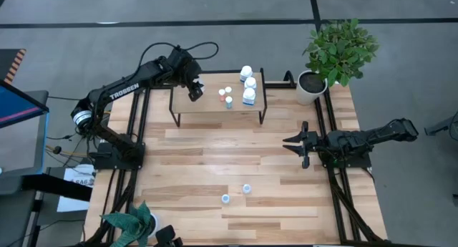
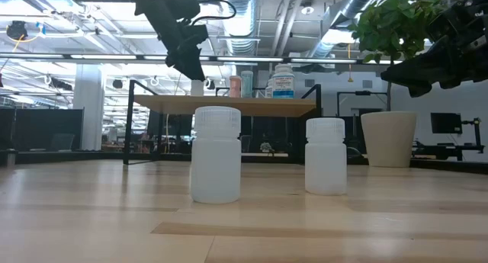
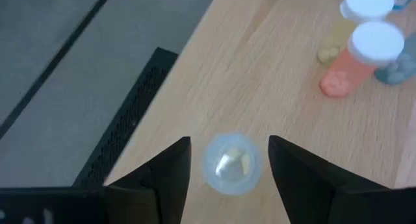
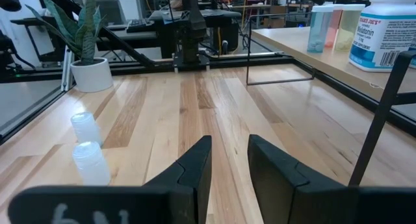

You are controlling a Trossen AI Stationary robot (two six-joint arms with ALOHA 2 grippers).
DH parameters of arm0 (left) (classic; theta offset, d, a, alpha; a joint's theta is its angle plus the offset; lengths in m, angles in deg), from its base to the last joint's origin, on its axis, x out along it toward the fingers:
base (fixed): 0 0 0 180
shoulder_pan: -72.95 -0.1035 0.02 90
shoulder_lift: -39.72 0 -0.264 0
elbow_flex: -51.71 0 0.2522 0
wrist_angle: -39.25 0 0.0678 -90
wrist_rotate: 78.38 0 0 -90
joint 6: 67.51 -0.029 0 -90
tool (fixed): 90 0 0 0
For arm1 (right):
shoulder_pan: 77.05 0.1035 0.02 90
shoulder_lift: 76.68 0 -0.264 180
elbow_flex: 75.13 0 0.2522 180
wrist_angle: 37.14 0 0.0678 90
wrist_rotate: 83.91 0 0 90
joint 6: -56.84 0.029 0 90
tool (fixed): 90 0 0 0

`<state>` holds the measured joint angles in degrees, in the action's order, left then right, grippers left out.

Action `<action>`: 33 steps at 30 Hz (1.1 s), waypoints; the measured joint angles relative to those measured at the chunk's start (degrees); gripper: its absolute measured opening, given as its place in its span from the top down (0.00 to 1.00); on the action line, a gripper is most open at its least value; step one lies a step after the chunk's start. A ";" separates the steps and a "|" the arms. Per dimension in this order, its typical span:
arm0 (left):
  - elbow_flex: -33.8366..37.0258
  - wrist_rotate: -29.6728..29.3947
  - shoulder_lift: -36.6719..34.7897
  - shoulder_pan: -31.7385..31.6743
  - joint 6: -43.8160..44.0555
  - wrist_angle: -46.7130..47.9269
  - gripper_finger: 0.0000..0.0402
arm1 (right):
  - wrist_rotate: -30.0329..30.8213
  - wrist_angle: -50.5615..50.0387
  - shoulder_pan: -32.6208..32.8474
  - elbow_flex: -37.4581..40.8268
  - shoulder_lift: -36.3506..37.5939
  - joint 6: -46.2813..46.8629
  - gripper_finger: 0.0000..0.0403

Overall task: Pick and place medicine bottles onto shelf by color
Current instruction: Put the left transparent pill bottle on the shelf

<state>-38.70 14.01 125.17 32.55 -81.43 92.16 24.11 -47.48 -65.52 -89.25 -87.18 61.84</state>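
With the left end effector point(image 3: 227, 160) released around the small clear bottle point(image 3: 229, 164) on the shelf point(image 3: 273, 74), a straight vertical withdrawal is advised to avoid tipping.

blurred: small bottle point(image 3: 229, 163) between left jaws | cut off: label of white bottle point(image 4: 389, 30)

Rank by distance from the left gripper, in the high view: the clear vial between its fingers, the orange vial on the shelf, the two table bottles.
1. Clear vial, at the left gripper, shelf's left end.
2. Orange vial, mid-shelf.
3. Table bottles, near edge; too close to call.
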 joint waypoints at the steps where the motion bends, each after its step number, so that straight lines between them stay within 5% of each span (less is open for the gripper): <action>1: -0.18 0.00 0.00 0.00 -0.01 -0.38 0.51 | 0.00 0.00 0.00 0.00 0.00 0.00 0.70; 8: -3.32 3.92 -0.07 1.32 0.64 -1.14 0.49 | 0.00 0.00 0.00 0.00 0.01 0.00 0.70; 16: -4.05 17.62 -0.07 9.10 3.05 -0.26 0.49 | 0.02 0.00 0.00 0.00 0.00 0.00 0.70; 30: -4.05 17.74 -0.07 32.12 2.66 0.87 0.49 | 0.01 0.00 0.00 0.00 0.02 0.00 0.70; 33: -4.05 14.11 -0.07 36.80 3.75 0.18 0.49 | 0.00 0.00 0.00 0.00 0.01 0.00 0.70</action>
<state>-42.75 28.12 125.10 69.35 -77.68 92.34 24.11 -47.48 -65.52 -89.25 -87.17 61.84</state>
